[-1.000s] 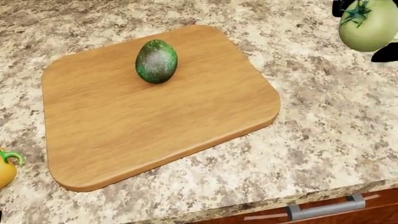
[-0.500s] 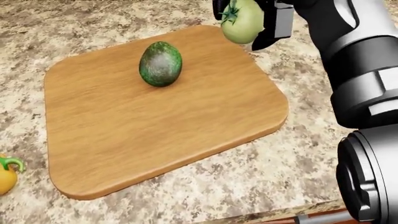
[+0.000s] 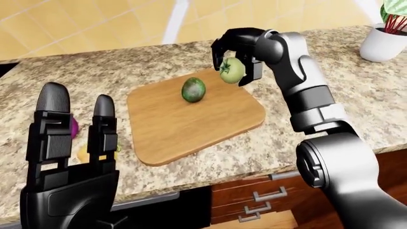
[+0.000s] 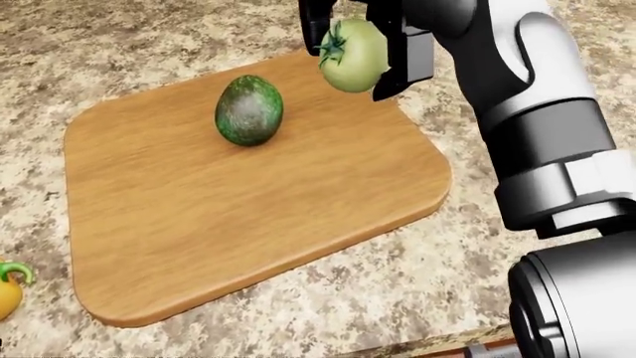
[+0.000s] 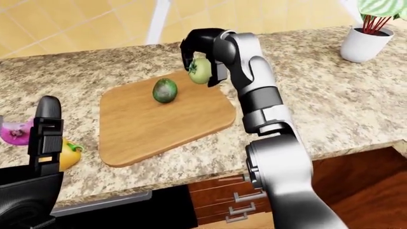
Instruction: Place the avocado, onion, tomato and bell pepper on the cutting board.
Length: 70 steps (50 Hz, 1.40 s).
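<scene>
Right hand [image 4: 360, 41]: clamped on tomato [image 4: 353, 54], over board [image 4: 248, 216] top edge.
Avocado [image 4: 248, 110]: on board.
Pepper [image 5: 67, 153]: left of board, half hidden.
Onion [image 5: 15, 132]: beyond pepper, cut off.
Left hand [image 3: 73, 143]: fingers spread, empty.

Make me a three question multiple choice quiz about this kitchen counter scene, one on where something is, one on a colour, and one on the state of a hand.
1. Where is the avocado?
A. on the cutting board
B. in the plant pot
C. on the floor

2. What colour is the tomato?
A. bright red
B. pale green
C. purple

3. What is the right hand doing?
A. resting flat on the counter
B. holding the tomato above the board's top edge
C. pulling a drawer handle

Answers: 1 A, the avocado lies on the wood near the board's top edge. 2 B, its skin is light green with a darker stem. 3 B, the dark fingers close round the tomato, which hangs clear of the board.
</scene>
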{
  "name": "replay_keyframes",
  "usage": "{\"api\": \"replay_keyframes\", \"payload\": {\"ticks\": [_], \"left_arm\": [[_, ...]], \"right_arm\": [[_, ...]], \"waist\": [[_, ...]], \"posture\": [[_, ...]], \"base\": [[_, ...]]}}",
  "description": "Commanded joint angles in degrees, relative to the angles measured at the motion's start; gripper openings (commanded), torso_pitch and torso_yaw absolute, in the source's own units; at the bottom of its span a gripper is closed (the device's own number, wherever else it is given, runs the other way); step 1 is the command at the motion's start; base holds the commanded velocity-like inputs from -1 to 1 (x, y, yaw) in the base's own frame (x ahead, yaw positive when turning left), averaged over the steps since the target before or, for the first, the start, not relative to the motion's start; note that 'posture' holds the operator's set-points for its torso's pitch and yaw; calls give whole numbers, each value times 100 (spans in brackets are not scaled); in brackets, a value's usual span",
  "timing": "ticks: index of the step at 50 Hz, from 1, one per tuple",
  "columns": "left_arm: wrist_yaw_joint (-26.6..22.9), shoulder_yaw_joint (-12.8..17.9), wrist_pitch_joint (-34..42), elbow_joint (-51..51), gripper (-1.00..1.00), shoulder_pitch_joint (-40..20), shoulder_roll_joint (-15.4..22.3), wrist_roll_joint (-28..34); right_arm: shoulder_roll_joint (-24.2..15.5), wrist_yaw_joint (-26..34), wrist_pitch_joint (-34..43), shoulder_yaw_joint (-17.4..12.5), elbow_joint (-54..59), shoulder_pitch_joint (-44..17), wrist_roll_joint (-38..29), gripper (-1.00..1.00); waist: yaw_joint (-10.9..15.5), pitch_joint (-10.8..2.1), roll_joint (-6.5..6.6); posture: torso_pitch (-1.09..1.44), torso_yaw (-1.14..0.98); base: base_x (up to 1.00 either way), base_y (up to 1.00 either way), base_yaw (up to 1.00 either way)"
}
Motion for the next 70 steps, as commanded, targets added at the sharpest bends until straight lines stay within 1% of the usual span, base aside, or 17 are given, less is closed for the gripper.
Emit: {"api": "replay_keyframes", "payload": {"ticks": [1,18,37,40,47,49,51,53,55,56,57,62,63,64,66,67,70], "left_arm": [[-32,32,-149,-201,100,-13,27,23],[-36,46,-75,-201,100,-49,-4,8],[-146,76,-34,-201,100,-39,-106,25],[-145,59,-41,-201,100,-32,-102,36],[-147,54,-32,-201,100,-36,-108,39],[-151,59,-16,-201,100,-46,-119,41],[-163,55,-16,-201,100,-43,-131,50],[-163,50,-9,-201,100,-45,-136,55],[-165,54,-2,-201,100,-48,-141,52],[-170,56,-11,-201,100,-38,-139,46],[-165,59,-21,-201,100,-35,-133,39],[-149,64,-6,-201,100,-38,-113,16],[-150,64,-12,-201,100,-35,-112,15],[-151,66,-10,-201,100,-33,-111,9],[-154,66,-10,-201,100,-32,-112,11],[-160,67,-11,-201,100,-27,-113,9],[-178,60,-16,-201,100,-21,-124,20]], "right_arm": [[-14,-41,-17,-63,-281,-211,28,-100],[81,309,-337,-8,-229,-219,-80,-100],[119,236,-430,-6,-128,-154,-242,-100],[125,221,-431,-2,-124,-147,-256,-80],[114,129,-426,3,-77,-147,-302,-55],[106,132,-420,-1,-81,-147,-313,-30],[102,132,-421,-2,-94,-136,-321,-15],[106,117,-429,-1,-78,-121,-329,-3],[107,112,-432,-1,-75,-119,-332,0],[115,138,-424,4,-121,-81,-336,18],[114,151,-417,1,-145,-69,-337,26],[117,192,-408,-1,-201,-24,-349,64],[118,194,-407,-2,-205,-21,-351,65],[117,199,-410,4,-219,-8,-361,81],[118,208,-405,-1,-241,8,-364,87],[116,212,-401,1,-252,19,-373,100],[100,229,-391,-4,-296,6,-395,100]], "waist": [[4,-128,11],[-30,-148,34],[-34,-171,35],[-32,-173,34],[-27,-175,30],[-26,-177,29],[-24,-178,26],[-23,-177,24],[-22,-177,23],[-22,-177,22],[-21,-177,21],[-18,-174,18],[-18,-174,19],[-17,-174,19],[-18,-174,18],[-17,-174,17],[-16,-173,15]], "posture": [[0,0],[0,0],[0,0],[0,0],[0,0],[0,0],[0,0],[0,0],[0,0],[0,0],[0,0],[0,0],[0,0],[0,0],[0,0],[0,0],[0,0]], "base": [[0,0,0],[0,0,0],[0,0,0],[0,0,0],[0,0,0],[0,0,0],[0,0,0],[0,0,0],[0,0,0],[0,0,0],[0,0,0],[0,0,0],[0,0,0],[0,0,0],[0,0,0],[0,0,0],[0,0,0]]}}
